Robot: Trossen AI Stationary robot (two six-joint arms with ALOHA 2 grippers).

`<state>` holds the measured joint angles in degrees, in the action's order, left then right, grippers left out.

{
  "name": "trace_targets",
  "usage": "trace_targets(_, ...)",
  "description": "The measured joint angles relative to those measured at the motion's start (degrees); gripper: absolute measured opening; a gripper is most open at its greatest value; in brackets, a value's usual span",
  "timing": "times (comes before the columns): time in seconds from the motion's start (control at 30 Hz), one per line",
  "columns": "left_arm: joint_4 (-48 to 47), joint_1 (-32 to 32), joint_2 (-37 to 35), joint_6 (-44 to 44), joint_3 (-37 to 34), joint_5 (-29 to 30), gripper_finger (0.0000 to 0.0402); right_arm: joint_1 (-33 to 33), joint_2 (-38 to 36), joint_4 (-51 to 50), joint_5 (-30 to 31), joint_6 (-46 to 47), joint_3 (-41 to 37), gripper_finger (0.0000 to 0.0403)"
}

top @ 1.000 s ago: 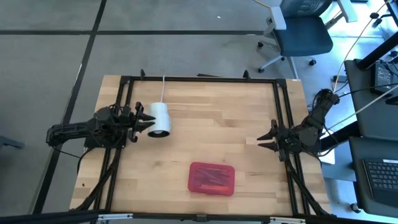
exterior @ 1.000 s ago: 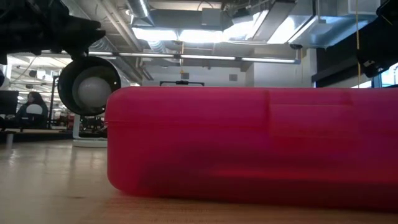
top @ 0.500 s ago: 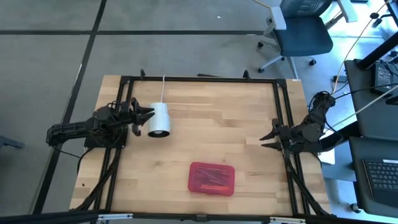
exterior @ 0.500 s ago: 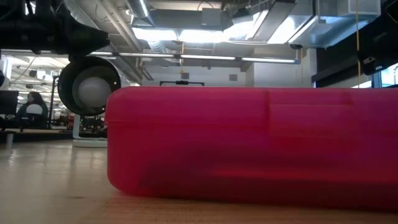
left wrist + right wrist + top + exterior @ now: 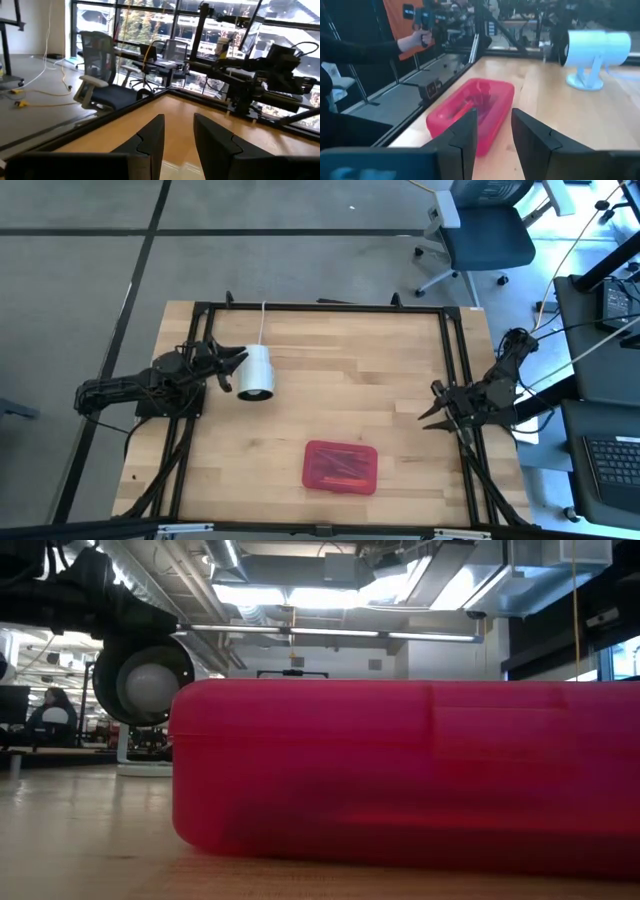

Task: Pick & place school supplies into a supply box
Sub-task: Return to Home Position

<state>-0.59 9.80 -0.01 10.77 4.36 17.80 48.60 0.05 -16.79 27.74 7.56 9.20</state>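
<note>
High view is showing the red box (image 5: 340,467) lying shut on the table (image 5: 350,350), left gripper (image 5: 232,367) and right gripper (image 5: 430,408) hovering at opposite sides, both released.

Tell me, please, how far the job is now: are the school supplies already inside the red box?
Done: the supply box lies shut on the table, supplies showing faintly through its lid; no loose ones show elsewhere. In hand: nothing; the left gripper, beside the white cylinder, and the right gripper, at the table's right edge, are open and empty. Left: only parking the arms, it seems.
</note>
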Motion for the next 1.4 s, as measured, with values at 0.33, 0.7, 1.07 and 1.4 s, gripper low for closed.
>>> trace_targets(0.33,-1.0,0.0,0.0,-4.6,0.0,-0.9,0.0098,0.0,0.0,6.1,-2.5,1.2,-4.6,0.0123)
trace_targets(0.7,-4.4,0.0,0.0,-4.6,0.0,-0.9,0.0098,-0.3,0.0,6.3,2.2,-3.5,-4.6,0.0123)
trace_targets(1.07,-4.4,0.0,0.0,-3.4,0.0,-1.2,0.0098,-12.3,0.0,6.3,0.5,-8.6,-4.6,0.0123)
trace_targets(1.4,-4.4,0.0,0.0,-3.0,0.0,-1.2,0.0098,-33.5,0.0,7.1,-16.0,-11.7,-4.6,0.0123)
